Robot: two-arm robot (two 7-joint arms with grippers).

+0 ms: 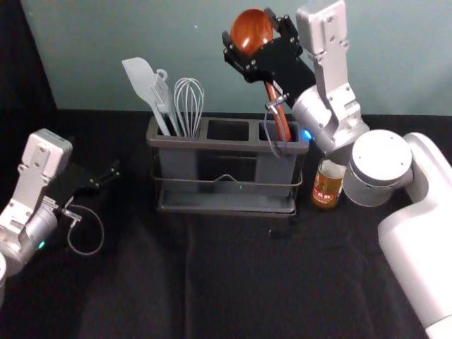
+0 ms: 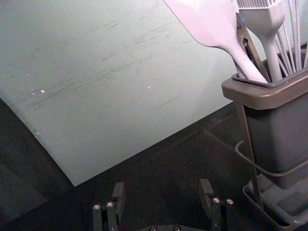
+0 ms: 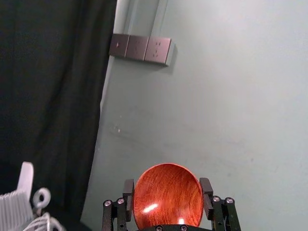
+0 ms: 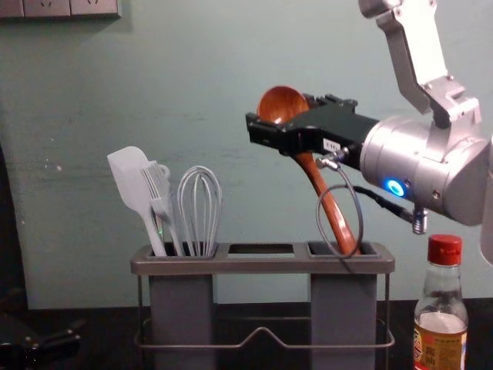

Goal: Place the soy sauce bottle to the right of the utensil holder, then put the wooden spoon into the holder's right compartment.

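Currently, in the head view, the right gripper [image 1: 248, 28] holds the spoon [image 1: 281, 121] toward the desk's far edge, handle in the holder [image 1: 212, 145]'s right compartment; the bottle [image 1: 328, 185] stands just right. The left gripper [image 1: 111, 175] hovers toward the left edge. Left wrist view: fingers [image 2: 206, 188] wide apart. Right wrist view: fingers [image 3: 128, 188] flank the spoon's bowl. Chest view: the spoon leans.

Illumination: moderate and diffuse on the wall [image 1: 169, 42]; the black-covered table [image 1: 240, 282] reads dark from its far edge forward, with faint folds. Bright upper surfaces on the right arm [image 1: 424, 226] indicate overhead light. Glare: two small highlights inside the bowl of the wooden spoon [image 3: 168, 192]. Shadow: soft, on the wall beside the socket panel [image 3: 139, 47]. Local glow: blue status light [image 4: 394, 187], chest view.
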